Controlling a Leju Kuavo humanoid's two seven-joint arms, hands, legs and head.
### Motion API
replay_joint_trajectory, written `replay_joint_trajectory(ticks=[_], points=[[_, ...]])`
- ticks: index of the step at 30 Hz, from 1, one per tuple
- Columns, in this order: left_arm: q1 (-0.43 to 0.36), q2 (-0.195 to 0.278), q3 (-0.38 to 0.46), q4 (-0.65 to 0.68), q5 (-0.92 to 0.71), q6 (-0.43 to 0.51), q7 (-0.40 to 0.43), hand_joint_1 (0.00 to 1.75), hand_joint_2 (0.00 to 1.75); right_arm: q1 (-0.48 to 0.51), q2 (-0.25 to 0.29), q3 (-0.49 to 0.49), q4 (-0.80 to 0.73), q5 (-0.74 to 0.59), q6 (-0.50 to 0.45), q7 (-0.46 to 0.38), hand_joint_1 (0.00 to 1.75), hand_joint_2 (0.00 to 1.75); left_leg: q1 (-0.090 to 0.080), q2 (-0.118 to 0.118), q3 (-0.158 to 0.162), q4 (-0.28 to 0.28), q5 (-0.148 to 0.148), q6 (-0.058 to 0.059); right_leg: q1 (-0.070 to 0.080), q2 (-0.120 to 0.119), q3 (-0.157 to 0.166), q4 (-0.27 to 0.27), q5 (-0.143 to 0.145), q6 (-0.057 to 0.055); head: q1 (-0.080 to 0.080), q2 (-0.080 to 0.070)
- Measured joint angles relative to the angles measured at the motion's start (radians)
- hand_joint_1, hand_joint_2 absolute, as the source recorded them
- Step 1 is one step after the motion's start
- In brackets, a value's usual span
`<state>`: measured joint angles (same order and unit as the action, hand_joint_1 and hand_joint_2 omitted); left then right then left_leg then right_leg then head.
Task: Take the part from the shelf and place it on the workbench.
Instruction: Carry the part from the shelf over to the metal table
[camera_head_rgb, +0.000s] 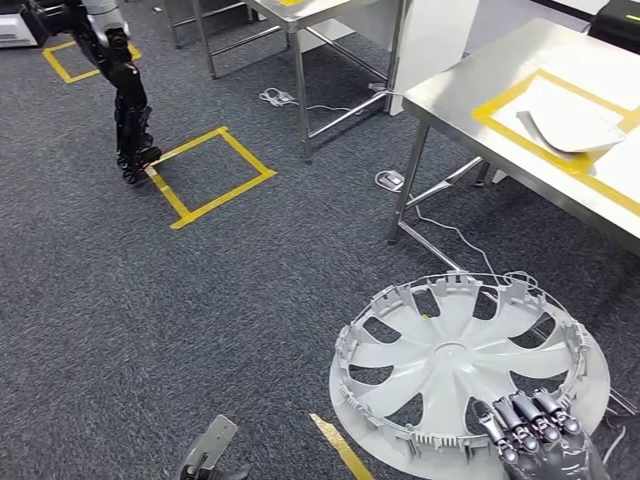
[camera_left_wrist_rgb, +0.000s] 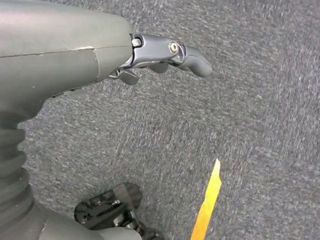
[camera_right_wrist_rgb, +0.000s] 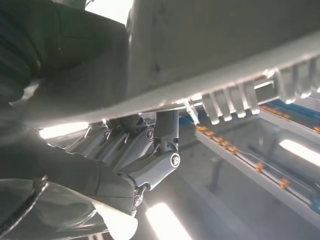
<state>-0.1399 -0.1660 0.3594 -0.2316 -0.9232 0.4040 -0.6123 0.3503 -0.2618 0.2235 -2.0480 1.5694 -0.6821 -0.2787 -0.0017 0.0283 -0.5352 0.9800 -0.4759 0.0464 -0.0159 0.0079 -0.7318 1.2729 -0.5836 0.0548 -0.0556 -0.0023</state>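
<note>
Right hand (camera_head_rgb: 540, 432) holds wheel cover (camera_head_rgb: 460, 365) above grey carpet (camera_head_rgb: 151, 320).

Grey ribbed wrist cover, dark screw-jointed fingers (camera_left_wrist_rgb: 188, 55) — silver links.

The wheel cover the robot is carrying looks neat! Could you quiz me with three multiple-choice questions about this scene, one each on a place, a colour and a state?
1. Where is the wheel cover?
A. Lying on the metal table
B. Held in the right hand, above the carpet
C. Lying inside the taped square on the floor

2. What colour is the floor tape?
A. Yellow
B. Red
C. Blue

3. What is the left hand doing?
A. Holding a tool
B. Gripping the wheel cover
C. Holding nothing

Answers:
1 B: the right hand grips its near rim, and the metal table stands beyond it.
2 A: the tape square is yellow on the grey carpet.
3 C: its fingers are stretched out over bare carpet.
</note>
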Motion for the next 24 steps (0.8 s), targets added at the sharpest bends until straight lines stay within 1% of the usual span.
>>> replay_joint_trajectory(ticks=[1,2,3,4,5,6,7,8,9,10,11,12,13,14,15,16,17,18,19,20,21,22,23,24], points=[[0.001,0.0,-0.001,0.0,0.001,0.0,0.0,0.0,1.75,0.004,0.001,-0.006,0.0,-0.001,0.0,0.001,1.75,1.75,0.001,0.014,0.0,0.001,-0.002,-0.001,-0.002,-0.004,-0.001,0.007,0.007,0.004,0.0,0.0],[0.001,-0.001,-0.002,0.0,0.002,0.0,0.0,0.0,1.75,0.008,0.001,-0.011,-0.001,-0.001,0.0,0.003,1.75,1.75,0.001,0.026,0.001,0.002,-0.004,-0.004,-0.005,-0.01,0.02,-0.03,0.033,0.007,0.0,0.0],[0.0,-0.001,-0.004,0.0,0.002,-0.001,0.0,0.0,1.75,0.011,0.001,-0.015,-0.002,-0.002,0.0,0.006,1.75,1.75,0.002,0.037,0.003,0.005,-0.007,-0.008,-0.006,-0.025,0.058,-0.099,0.067,0.01,0.0,0.0],[0.0,-0.001,-0.005,0.0,0.002,-0.001,0.0,0.0,1.75,0.013,0.001,-0.019,-0.003,-0.002,0.0,0.008,1.75,1.75,0.001,0.047,0.004,0.008,-0.012,-0.014,-0.005,-0.05,0.099,-0.171,0.09,0.01,0.001,0.0],[0.0,-0.001,-0.005,0.0,0.002,-0.001,0.0,0.0,1.75,0.016,0.001,-0.023,-0.005,-0.002,0.0,0.011,1.75,1.75,-0.002,0.057,0.005,0.012,-0.017,-0.02,-0.004,-0.069,0.132,-0.229,0.107,0.005,0.0,0.0],[0.0,-0.001,-0.006,0.0,0.003,-0.002,-0.001,0.0,1.75,0.017,0.002,-0.026,-0.007,-0.002,0.0,0.013,1.75,1.75,-0.005,0.065,0.007,0.016,-0.021,-0.025,-0.002,-0.08,0.151,-0.261,0.113,-0.001,-0.001,0.0],[0.0,0.0,-0.006,0.0,0.003,-0.002,-0.001,0.0,1.75,0.019,0.002,-0.029,-0.009,-0.001,0.0,0.014,1.75,1.75,-0.008,0.074,0.008,0.018,-0.023,-0.029,0.0,-0.081,0.156,-0.27,0.11,-0.009,-0.002,0.0],[-0.001,0.0,-0.006,0.0,0.003,-0.002,-0.001,0.0,1.75,0.021,0.003,-0.032,-0.01,0.0,0.0,0.015,1.75,1.75,-0.009,0.084,0.011,0.019,-0.025,-0.032,-0.001,-0.067,0.155,-0.269,0.112,-0.017,-0.004,0.0],[-0.002,-0.001,-0.006,0.0,0.004,-0.002,-0.001,0.0,1.75,0.023,0.003,-0.033,-0.011,0.0,0.0,0.015,1.75,1.75,-0.007,0.089,0.013,0.02,-0.029,-0.037,-0.002,-0.056,0.154,-0.268,0.113,-0.024,-0.004,0.0],[-0.003,-0.001,-0.007,0.0,0.004,-0.002,-0.001,0.0,1.75,0.025,0.004,-0.034,-0.012,0.0,0.0,0.015,1.75,1.75,-0.004,0.078,0.012,0.03,-0.04,-0.042,-0.003,-0.045,0.153,-0.269,0.114,-0.031,-0.005,0.0],[-0.004,-0.001,-0.007,0.0,0.004,-0.002,-0.001,0.0,1.75,0.026,0.004,-0.034,-0.014,0.0,0.0,0.015,1.75,1.75,-0.001,0.057,0.003,0.056,-0.061,-0.048,-0.004,-0.035,0.153,-0.27,0.116,-0.039,-0.006,0.0],[-0.004,-0.001,-0.007,0.0,0.004,-0.002,-0.001,0.0,1.75,0.027,0.004,-0.035,-0.015,0.0,0.0,0.015,1.75,1.75,0.002,0.029,-0.016,0.105,-0.092,-0.052,-0.006,-0.024,0.153,-0.271,0.117,-0.044,-0.007,0.0],[-0.002,-0.001,-0.007,0.0,0.005,-0.002,-0.002,0.0,1.75,0.027,0.005,-0.035,-0.016,-0.001,0.0,0.015,1.75,1.75,0.003,0.002,-0.045,0.174,-0.128,-0.054,-0.005,-0.012,0.152,-0.271,0.118,-0.048,-0.008,0.0],[0.001,-0.001,-0.007,0.0,0.005,-0.002,-0.002,0.0,1.75,0.028,0.006,-0.035,-0.017,-0.001,0.0,0.015,1.75,1.75,0.004,-0.011,-0.078,0.247,-0.159,-0.054,-0.004,0.001,0.151,-0.27,0.118,-0.051,-0.009,0.0],[0.003,-0.001,-0.007,0.0,0.006,-0.002,-0.002,0.0,1.75,0.029,0.008,-0.036,-0.017,-0.001,0.0,0.015,1.75,1.75,0.004,-0.017,-0.103,0.301,-0.175,-0.053,-0.002,0.016,0.151,-0.27,0.119,-0.052,-0.009,0.0],[0.005,0.0,-0.007,0.0,0.008,-0.002,-0.002,0.0,1.75,0.032,0.009,-0.038,-0.017,0.0,0.0,0.014,1.75,1.75,0.004,-0.019,-0.114,0.319,-0.17,-0.051,-0.001,0.031,0.151,-0.269,0.119,-0.052,-0.009,0.0],[0.006,0.0,-0.007,0.0,0.009,-0.002,-0.002,0.0,1.75,0.034,0.01,-0.039,-0.017,0.0,0.0,0.014,1.75,1.75,0.004,-0.022,-0.106,0.297,-0.144,-0.046,0.001,0.046,0.151,-0.269,0.119,-0.052,-0.009,0.0],[0.006,0.0,-0.007,0.0,0.01,-0.001,-0.002,0.0,1.75,0.036,0.011,-0.041,-0.018,0.001,0.0,0.014,1.75,1.75,0.003,-0.03,-0.082,0.237,-0.103,-0.04,0.003,0.061,0.152,-0.269,0.12,-0.052,-0.009,0.0],[0.006,0.001,-0.007,0.0,0.011,-0.001,-0.002,0.0,1.75,0.038,0.012,-0.042,-0.019,0.001,0.0,0.014,1.75,1.75,0.003,-0.055,-0.052,0.164,-0.065,-0.03,0.003,0.074,0.152,-0.269,0.121,-0.051,-0.008,0.0],[0.006,0.003,-0.007,0.0,0.011,-0.001,-0.003,0.0,1.75,0.038,0.012,-0.042,-0.019,0.001,0.0,0.014,1.75,1.75,0.003,-0.082,-0.027,0.101,-0.037,-0.022,0.003,0.086,0.151,-0.267,0.122,-0.048,-0.007,0.0],[0.006,0.003,-0.007,0.0,0.011,-0.001,-0.003,0.0,1.75,0.038,0.013,-0.042,-0.02,0.0,0.0,0.014,1.75,1.75,0.003,-0.105,-0.009,0.056,-0.022,-0.016,0.002,0.099,0.147,-0.267,0.124,-0.044,-0.009,0.0],[0.006,0.004,-0.007,0.0,0.011,-0.001,-0.004,0.0,1.75,0.038,0.015,-0.043,-0.02,0.0,0.0,0.015,1.75,1.75,0.002,-0.12,-0.003,0.037,-0.02,-0.013,-0.001,0.11,0.142,-0.266,0.126,-0.039,-0.011,0.0],[0.005,0.003,-0.008,0.0,0.011,-0.001,-0.004,0.0,1.75,0.039,0.016,-0.043,-0.02,-0.001,0.0,0.015,1.75,1.75,0.001,-0.116,-0.002,0.032,-0.02,-0.013,-0.003,0.121,0.138,-0.268,0.13,-0.032,-0.013,0.0],[0.003,0.002,-0.008,0.0,0.011,-0.001,-0.004,0.0,1.75,0.041,0.016,-0.044,-0.021,-0.001,0.0,0.015,1.75,1.75,0.003,-0.103,0.0,0.025,-0.017,-0.014,-0.005,0.131,0.132,-0.269,0.132,-0.025,-0.016,0.0]])
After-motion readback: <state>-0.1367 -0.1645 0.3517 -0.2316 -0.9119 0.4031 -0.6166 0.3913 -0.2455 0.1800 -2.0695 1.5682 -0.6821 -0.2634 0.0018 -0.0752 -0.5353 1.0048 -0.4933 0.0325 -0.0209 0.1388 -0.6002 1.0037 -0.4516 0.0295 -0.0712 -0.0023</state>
